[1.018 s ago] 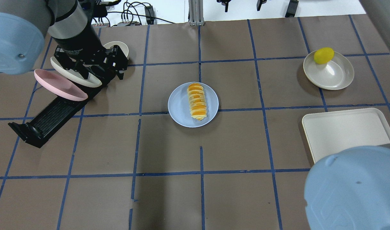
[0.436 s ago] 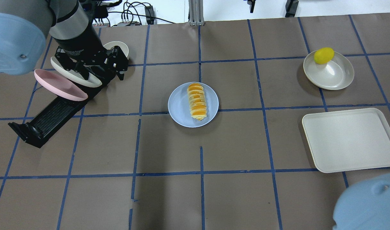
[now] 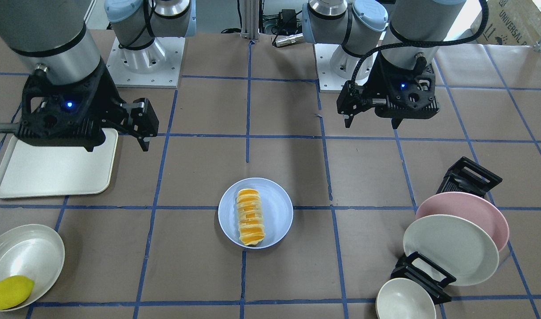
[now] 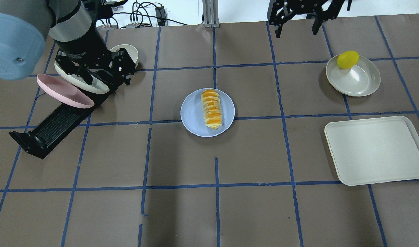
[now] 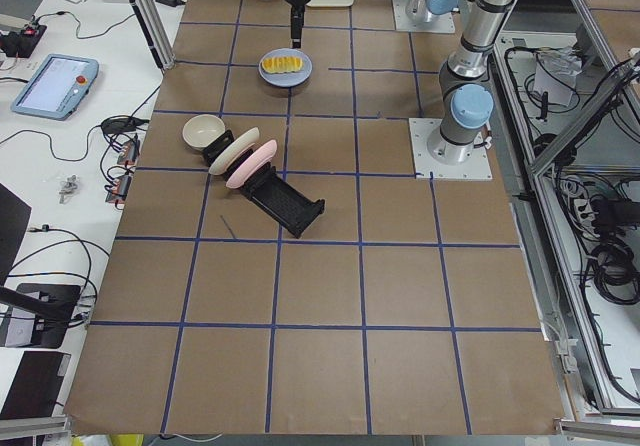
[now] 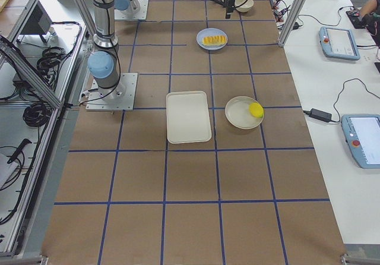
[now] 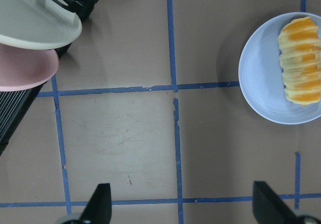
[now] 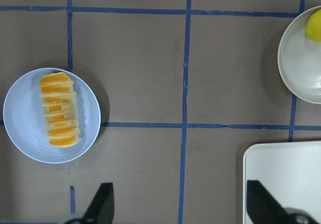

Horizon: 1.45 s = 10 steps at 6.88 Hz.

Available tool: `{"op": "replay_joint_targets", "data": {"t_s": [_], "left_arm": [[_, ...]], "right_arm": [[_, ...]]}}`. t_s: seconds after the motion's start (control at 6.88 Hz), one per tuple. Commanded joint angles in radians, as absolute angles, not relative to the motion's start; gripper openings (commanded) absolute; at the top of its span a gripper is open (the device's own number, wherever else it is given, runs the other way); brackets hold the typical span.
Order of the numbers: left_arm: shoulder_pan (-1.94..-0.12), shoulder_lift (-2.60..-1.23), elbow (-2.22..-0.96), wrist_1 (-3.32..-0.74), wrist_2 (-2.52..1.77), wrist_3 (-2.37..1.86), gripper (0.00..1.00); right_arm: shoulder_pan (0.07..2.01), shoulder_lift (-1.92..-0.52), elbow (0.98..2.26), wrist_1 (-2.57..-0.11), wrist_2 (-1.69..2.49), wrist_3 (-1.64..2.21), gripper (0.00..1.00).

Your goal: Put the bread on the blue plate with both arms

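The bread lies lengthwise on the blue plate at the table's middle, with nothing touching it. It also shows in the front view on the plate. My left gripper is open and empty, raised well away from the plate. In the overhead view it hangs over the plate rack. Its wrist view has the bread at the right edge. My right gripper is open and empty, high up near the tray. It shows at the overhead view's top edge. Its wrist view has the bread at the left.
A black rack at the left holds a pink plate and a white plate, with a small bowl beside it. A cream bowl with a yellow lemon and a cream tray are at the right.
The right arm's blue joint cap has left the overhead view's bottom right, uncovering the tray. The right gripper has come further in at the top edge. The left gripper has shifted slightly.
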<state>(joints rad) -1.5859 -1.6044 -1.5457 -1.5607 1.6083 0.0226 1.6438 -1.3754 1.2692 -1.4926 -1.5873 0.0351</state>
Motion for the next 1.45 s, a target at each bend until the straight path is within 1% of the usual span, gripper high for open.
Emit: {"op": "replay_joint_targets", "data": {"t_s": [0.0,0.15,0.58,1.31], "left_arm": [[-1.574,-1.6,-1.536,-1.62,1.605,0.032,1.0],[-1.575,-1.597,-1.537,-1.62,1.58,0.032,1.0],[-1.574,-1.601,-1.539,-1.615,1.566,0.034,1.0],[-1.572,-1.603,-1.54,-1.612,1.565,0.035,1.0]], "right_arm": [[1.649,-1.561,1.542,-1.563,-1.589,0.04,1.0],[1.648,-1.607,1.598,-1.56,-1.591,0.055,1.0],[1.644,-1.603,1.58,-1.501,-1.592,0.055,1.0],[1.644,-1.6,1.58,-1.496,-1.594,0.055,1.0]]}}
